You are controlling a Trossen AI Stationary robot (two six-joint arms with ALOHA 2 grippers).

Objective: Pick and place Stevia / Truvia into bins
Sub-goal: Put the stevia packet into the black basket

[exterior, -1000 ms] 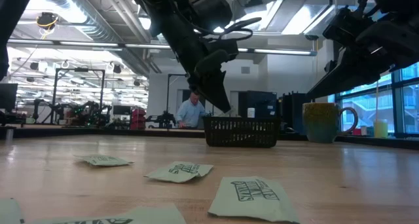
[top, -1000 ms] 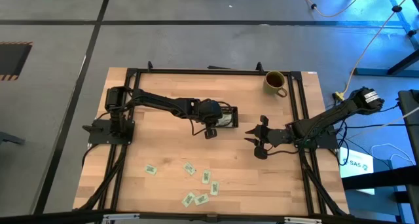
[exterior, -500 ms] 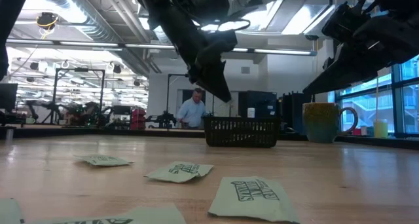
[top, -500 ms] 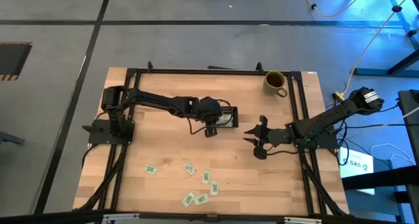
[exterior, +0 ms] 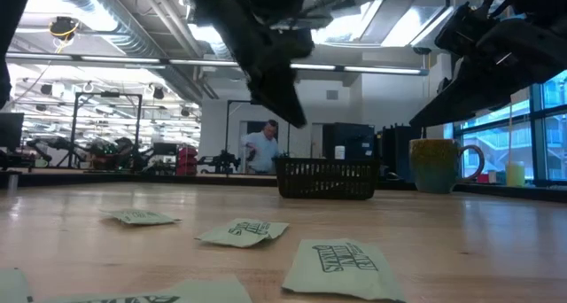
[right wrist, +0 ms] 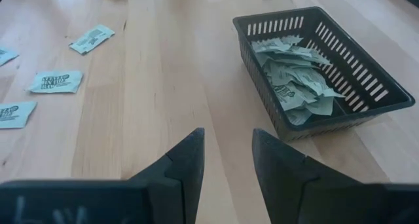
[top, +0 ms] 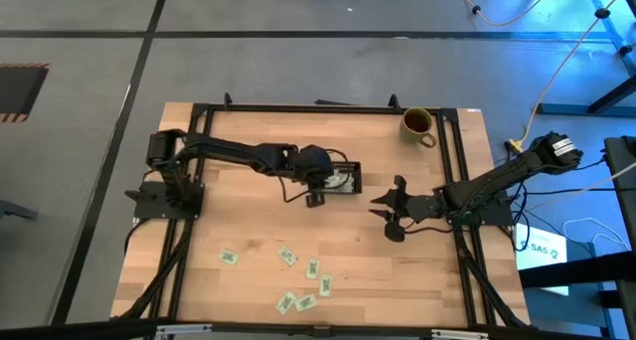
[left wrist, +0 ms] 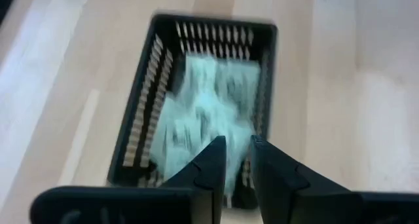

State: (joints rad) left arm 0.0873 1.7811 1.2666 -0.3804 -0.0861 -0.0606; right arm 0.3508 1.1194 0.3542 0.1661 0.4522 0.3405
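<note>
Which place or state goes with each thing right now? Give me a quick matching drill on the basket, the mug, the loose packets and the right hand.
Things:
1. black basket
2. olive mug
3. loose packets
4. right hand

Places or states:
A. open, empty, hovering right of the basket
B. scattered flat on the near part of the table
C. piled with pale green packets, left hand above it
D. upright near the table's far right corner

Pairs: 1-C, 2-D, 3-B, 4-A
</note>
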